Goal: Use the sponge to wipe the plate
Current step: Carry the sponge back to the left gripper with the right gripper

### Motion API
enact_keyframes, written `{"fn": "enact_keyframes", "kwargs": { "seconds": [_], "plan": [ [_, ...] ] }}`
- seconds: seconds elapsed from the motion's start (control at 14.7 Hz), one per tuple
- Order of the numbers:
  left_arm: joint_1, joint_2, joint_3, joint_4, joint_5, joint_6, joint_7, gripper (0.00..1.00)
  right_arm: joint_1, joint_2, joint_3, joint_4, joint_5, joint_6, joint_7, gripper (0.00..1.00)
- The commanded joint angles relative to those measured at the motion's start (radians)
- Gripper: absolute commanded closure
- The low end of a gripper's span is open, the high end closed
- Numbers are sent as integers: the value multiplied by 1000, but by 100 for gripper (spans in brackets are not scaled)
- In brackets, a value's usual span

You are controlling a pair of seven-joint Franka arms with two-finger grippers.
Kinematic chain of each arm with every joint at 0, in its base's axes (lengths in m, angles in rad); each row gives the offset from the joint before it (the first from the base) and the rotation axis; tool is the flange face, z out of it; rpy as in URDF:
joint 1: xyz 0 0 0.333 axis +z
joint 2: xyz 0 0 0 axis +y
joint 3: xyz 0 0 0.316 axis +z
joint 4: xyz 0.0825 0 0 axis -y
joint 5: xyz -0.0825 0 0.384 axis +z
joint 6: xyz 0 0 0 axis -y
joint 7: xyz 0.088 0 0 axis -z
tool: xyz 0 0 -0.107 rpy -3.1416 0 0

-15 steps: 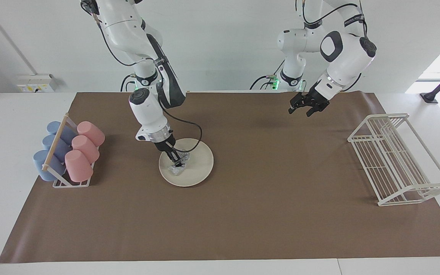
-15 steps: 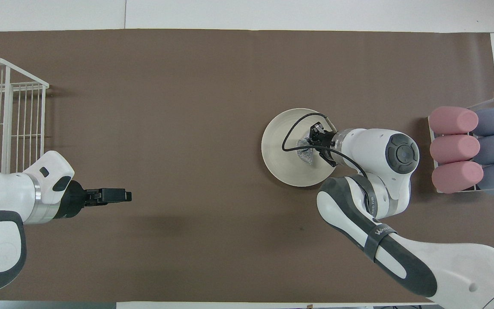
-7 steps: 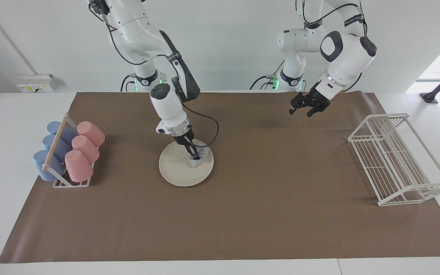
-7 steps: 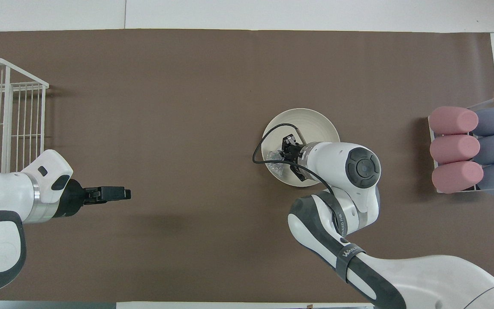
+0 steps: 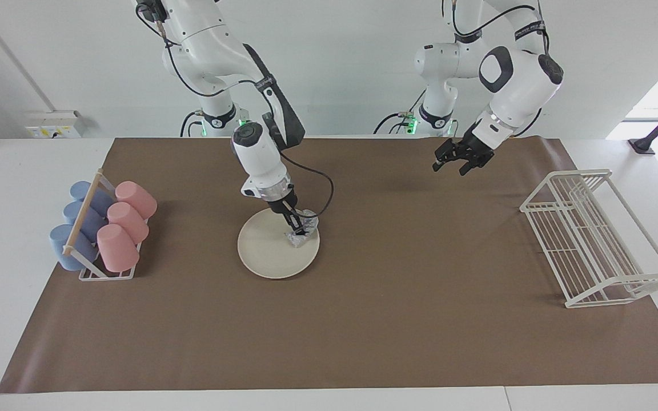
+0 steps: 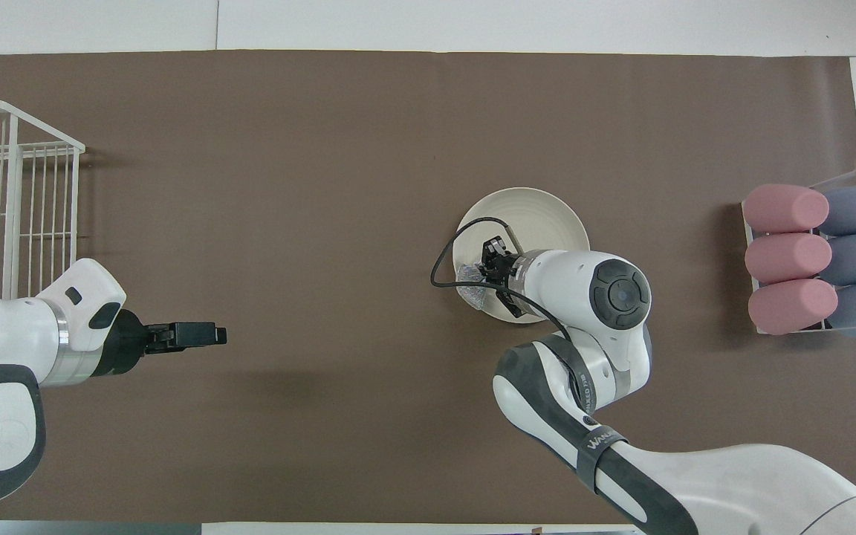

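While the right end effector (image 5: 297, 228) presses the sponge (image 5: 303, 230), pinched between its fingers, onto the plate (image 5: 269, 254), the wad sits close to the rim at about three o'clock in the facing view. Most of the unwiped plate surface therefore lies from the sponge toward nine o'clock, toward the cup rack (image 5: 100, 231), so the coming stroke probably sweeps that way. The plate rests on the tabletop (image 5: 363, 319) toward the right arm's end. The left end effector (image 5: 456, 162) waits in the air, well apart; its fingers are fully open.
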Motion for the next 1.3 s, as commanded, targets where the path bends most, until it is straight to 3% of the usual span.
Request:
{"fn": "enact_keyframes", "kwargs": {
  "seconds": [0.0,0.34,0.82,1.23],
  "plan": [
    [6,10,-1,8,22,8,-13,0,24,-6,-1,89,-2,-168,87,100],
    [12,13,5,26,-5,-6,-63,0,24,-106,-1,233,-10,-461,162,100],
    [12,38,7,133,-569,-125,-64,0,107,-114,1,517,-79,-777,460,100],
    [-8,35,-3,149,-838,-138,-33,0,173,-132,9,656,-78,-934,646,100]
  ]
}}
